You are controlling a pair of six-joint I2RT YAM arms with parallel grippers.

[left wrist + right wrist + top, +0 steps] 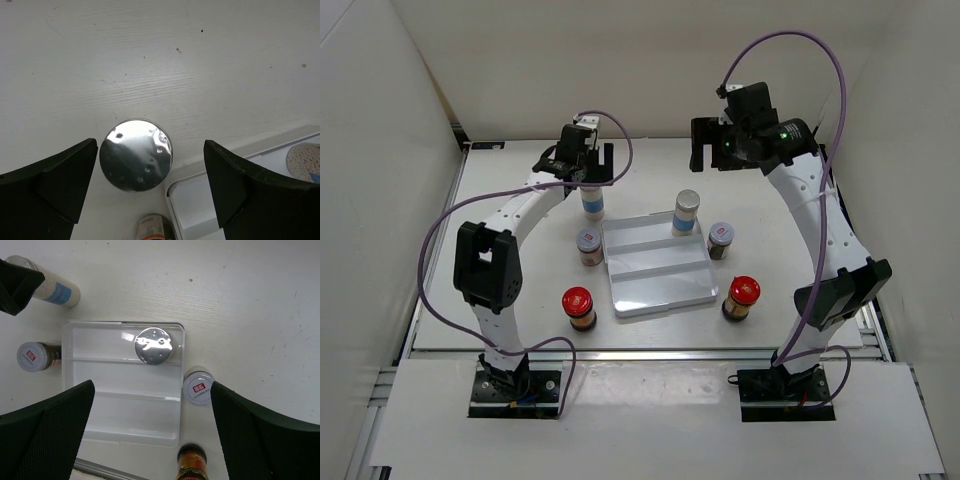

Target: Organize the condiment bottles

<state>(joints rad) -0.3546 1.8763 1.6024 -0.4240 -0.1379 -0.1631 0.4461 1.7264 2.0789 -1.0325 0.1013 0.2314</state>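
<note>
**One tall jar in the tray, five on the desk**

The tray jar (687, 212), a tall white cylinder with a shiny silver cap and a blue label, stands upright at the right end of the far compartment of the tray (660, 290). Its twin, the left tall jar (592, 203), stands on the desk (650, 170) just off the tray's far-left corner. The left gripper (150, 155) hangs over it, black fingers spread wide on either side of the mirror-smooth round cap, gripping nothing.

Two squat brown jars with flat pale lids and a red mark flank the tray. The left short jar (589, 245) is just beside its left edge and the right short jar (721, 240) just beside its right edge. The left red-capped jar (579, 307) stands apart from the near-left corner. The right red-capped jar (741, 297) is close by the near-right corner.

The tray is glossy white with rounded corners, and two ridges split it into three compartments. Matte white desk runs behind it to the walls.

The right gripper (151, 390) is raised above the tray's far-right side, fingers spread, holding nothing. Purple cables (800, 50) loop off both arms.
</note>
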